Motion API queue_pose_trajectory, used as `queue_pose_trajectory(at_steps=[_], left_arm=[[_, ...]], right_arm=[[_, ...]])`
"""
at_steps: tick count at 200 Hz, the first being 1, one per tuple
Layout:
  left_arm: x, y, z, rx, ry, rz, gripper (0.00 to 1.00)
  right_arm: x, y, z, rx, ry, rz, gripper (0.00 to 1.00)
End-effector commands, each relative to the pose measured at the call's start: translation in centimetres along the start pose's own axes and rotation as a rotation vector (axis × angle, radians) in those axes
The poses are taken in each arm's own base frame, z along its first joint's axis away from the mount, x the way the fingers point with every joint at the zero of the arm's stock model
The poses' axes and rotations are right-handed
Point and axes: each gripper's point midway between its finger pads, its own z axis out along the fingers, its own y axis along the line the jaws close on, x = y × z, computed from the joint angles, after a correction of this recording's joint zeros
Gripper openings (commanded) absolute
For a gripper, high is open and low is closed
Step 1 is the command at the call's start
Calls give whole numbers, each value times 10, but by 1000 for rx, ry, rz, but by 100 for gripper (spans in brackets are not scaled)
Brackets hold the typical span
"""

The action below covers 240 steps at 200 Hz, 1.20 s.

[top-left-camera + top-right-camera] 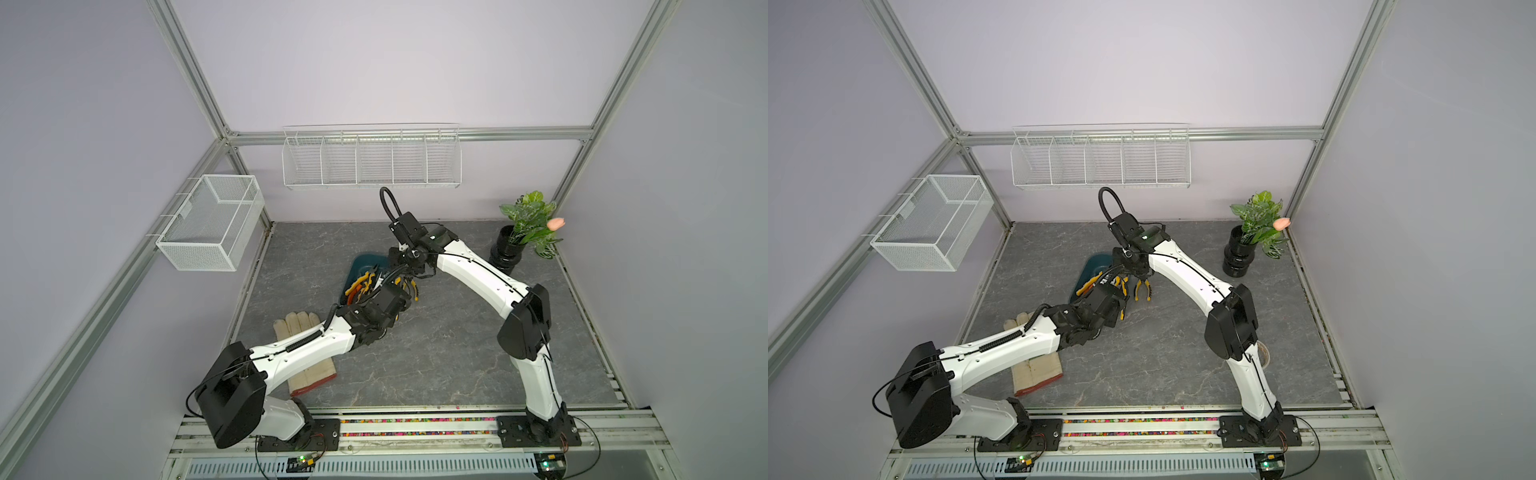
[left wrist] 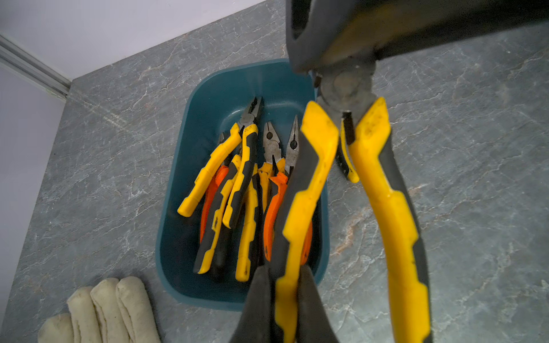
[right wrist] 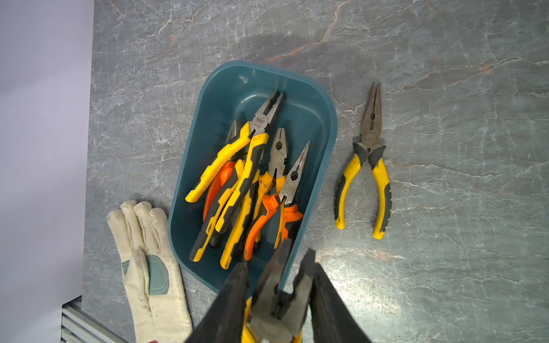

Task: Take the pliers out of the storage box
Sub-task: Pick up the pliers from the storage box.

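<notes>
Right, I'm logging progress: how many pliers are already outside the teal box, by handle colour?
Yellow-and-black: 2, the table pliers and the lifted pliers, handle in the left tool, head between the fingers of the right tool.
Orange-and-black: 0
Total: 2

The bench (image 3: 445,89) is grey stone with pale cracks (like marble). A dark teal storage box (image 3: 329,118) sits flat on it. One yellow-and-black pliers (image 3: 370,139) lies on the bench just beside the box, not touching it. A cream glove (image 3: 154,285) lies near the box's other side. A black pot (image 1: 505,253) with a green plant (image 1: 530,216) stands well apart, in the far right corner.
</notes>
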Motion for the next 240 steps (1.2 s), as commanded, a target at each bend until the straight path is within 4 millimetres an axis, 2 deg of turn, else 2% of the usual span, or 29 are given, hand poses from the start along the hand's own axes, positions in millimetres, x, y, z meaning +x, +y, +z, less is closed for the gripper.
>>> queue_pose_trajectory(at_steps=[1, 30, 98, 130, 196, 224, 240], left_arm=[[-45, 0, -12, -9, -125, -91, 0], [-49, 6, -12, -46, -128, -97, 0], [-54, 1, -11, -43, -131, -112, 0], [-55, 0, -10, -40, -139, -119, 0], [-52, 0, -9, -41, -134, -115, 0], [-54, 4, -10, -60, -146, -119, 0], [-55, 5, -10, -69, -148, -115, 0]], right_arm=[[27, 3, 9, 27, 80, -13, 37], [29, 2, 10, 34, 85, -4, 39], [41, 5, 17, 10, 126, 21, 38], [43, 15, 21, -50, 134, 48, 38], [44, 20, 17, -86, 141, 69, 37], [51, 22, 21, -101, 175, 75, 33], [54, 22, 24, -104, 183, 77, 25]])
